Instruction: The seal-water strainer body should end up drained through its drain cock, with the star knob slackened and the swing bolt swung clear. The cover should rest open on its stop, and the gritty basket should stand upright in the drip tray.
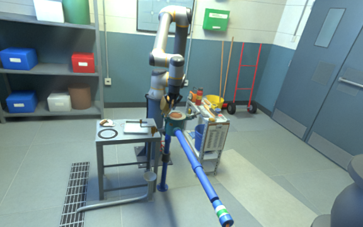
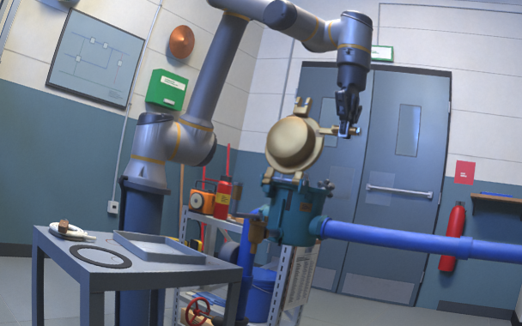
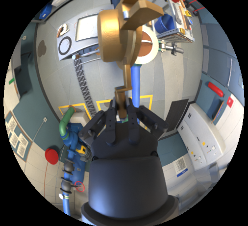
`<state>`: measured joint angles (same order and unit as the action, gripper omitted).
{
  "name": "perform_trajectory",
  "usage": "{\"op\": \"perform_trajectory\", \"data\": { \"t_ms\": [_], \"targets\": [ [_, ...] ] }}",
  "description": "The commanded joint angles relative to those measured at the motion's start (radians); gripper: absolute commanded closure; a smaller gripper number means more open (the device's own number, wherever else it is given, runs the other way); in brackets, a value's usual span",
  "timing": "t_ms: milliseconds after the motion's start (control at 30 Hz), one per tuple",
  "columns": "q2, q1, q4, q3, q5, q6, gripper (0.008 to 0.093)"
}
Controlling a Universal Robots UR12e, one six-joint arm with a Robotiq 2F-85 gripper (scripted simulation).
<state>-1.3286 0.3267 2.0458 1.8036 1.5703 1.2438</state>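
My gripper [image 2: 347, 128] [image 3: 121, 114] [image 1: 170, 101] hangs above the teal strainer body [image 2: 296, 211] [image 1: 175, 125]. The brass cover's side handle [image 2: 333, 130] [image 3: 120, 100] is clamped between its closed fingers. The brass cover [image 2: 293, 143] [image 3: 117, 39] [image 1: 165, 105] stands raised on its hinge, nearly upright, with its forked lug at the top. The brown gritty basket [image 1: 176, 115] [image 3: 145, 45] sits inside the open body. The star knob and swing bolt [image 2: 326, 185] [image 3: 174, 49] hang out to the body's side. The grey drip tray [image 2: 157, 247] [image 1: 136, 127] lies empty on the table, and the brass drain cock [image 2: 256, 231] sits low on the body.
Behind the strainer stands a tool cart [image 1: 209, 126] with a blue bucket. A blue pipe [image 2: 432, 244] [image 1: 197, 167] runs out from the body. The grey table [image 1: 126, 134] carries a black gasket ring [image 2: 100, 256]. A floor grate [image 1: 75, 192] lies left of the table.
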Motion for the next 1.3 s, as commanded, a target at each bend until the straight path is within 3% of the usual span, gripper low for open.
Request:
{"op": "perform_trajectory", "data": {
  "t_ms": [0,1267],
  "targets": [
    [0.000,0.002,0.000,-0.001,0.000,-0.002,0.0934],
    [0.020,0.073,0.012,-0.010,0.000,-0.073,0.0934]
  ]
}}
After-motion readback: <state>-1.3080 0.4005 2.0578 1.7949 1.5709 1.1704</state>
